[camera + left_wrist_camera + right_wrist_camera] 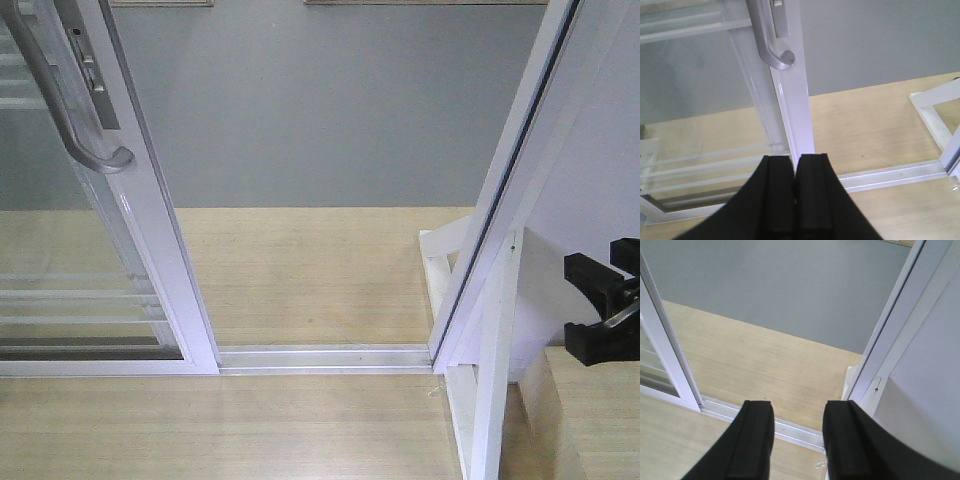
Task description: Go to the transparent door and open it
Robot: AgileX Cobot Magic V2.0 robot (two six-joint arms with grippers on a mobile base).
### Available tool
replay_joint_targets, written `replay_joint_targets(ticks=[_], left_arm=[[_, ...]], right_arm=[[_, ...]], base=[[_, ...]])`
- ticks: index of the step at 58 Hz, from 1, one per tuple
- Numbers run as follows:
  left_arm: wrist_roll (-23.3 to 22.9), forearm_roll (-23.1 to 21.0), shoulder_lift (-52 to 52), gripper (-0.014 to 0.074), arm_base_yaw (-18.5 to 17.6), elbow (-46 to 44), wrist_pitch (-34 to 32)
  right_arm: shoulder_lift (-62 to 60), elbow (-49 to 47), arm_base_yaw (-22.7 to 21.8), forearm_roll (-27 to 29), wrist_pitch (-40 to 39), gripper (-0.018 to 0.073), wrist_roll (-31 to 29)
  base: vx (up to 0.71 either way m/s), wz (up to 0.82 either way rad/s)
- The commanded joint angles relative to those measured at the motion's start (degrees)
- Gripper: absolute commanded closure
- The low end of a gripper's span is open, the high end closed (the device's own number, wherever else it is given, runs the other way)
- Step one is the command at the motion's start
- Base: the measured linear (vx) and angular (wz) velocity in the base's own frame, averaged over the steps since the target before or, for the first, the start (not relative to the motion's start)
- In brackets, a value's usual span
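Two grippers hang free: left gripper (pixel 796 195) fingers pressed together just below the door (pixel 792 100) frame; right gripper (pixel 797 440) fingers apart, seemingly empty.

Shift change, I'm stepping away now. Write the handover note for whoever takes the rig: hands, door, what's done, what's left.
Left hand: shut, holding nothing, pointed at the transparent door frame below the handle.
Right hand: open, empty, facing the gap.
Door: slid to the left of the front view, with a wide gap to the door post along the floor track.
Done: robot is at the doorway and the door stands open.
Left: little that I can see; slide it further only if the full width is wanted.
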Motion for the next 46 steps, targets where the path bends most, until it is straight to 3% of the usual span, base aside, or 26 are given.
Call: replay_joint_targets(ticks=[1,6,14,23,37,42,46], left_arm=[[-0.5,1.1,-2.6,0.0606,0.6,1.1,-9.9],[-0.4,0.1,-8.3,0.0605,2.3,6.2,-17.5],[-0.1,-5.0,-14.0,0.0603,4.2,13.4,-25.0],[2.4,-5.5,-17.8,0.0603,6.2,21.6,-32.4],[2.5,-5.5,-21.8,0.0603,10.4,29.1,-37.3],[2.5,-7.1,-24.8,0.0603,10.6,34.3,-42.9],[2.5,-8.7,-26.0,0.0603,10.4,33.8,-38.8]], right_arm=[[-0.2,-1.8,-0.2,-1.1,-3.7,0.0223,0.1],[-0.2,-1.8,-0.2,-1.1,-3.7,0.0223,0.1],[-0.2,-1.8,-0.2,-1.1,-3.7,0.0223,0.1],[-0.2,-1.8,-0.2,-1.1,-3.7,0.0223,0.1],[-0.2,-1.8,-0.2,-1.2,-3.5,0.0223,0.1],[-0.2,-1.8,-0.2,-1.2,-3.5,0.0223,0.1],[-0.2,-1.8,-0.2,-1.2,-3.4,0.0223,0.1]], base=[[0.00,0.00],[0.00,0.00],[0.00,0.00],[0.00,0.00],[0.00,0.00],[0.00,0.00],[0.00,0.00]])
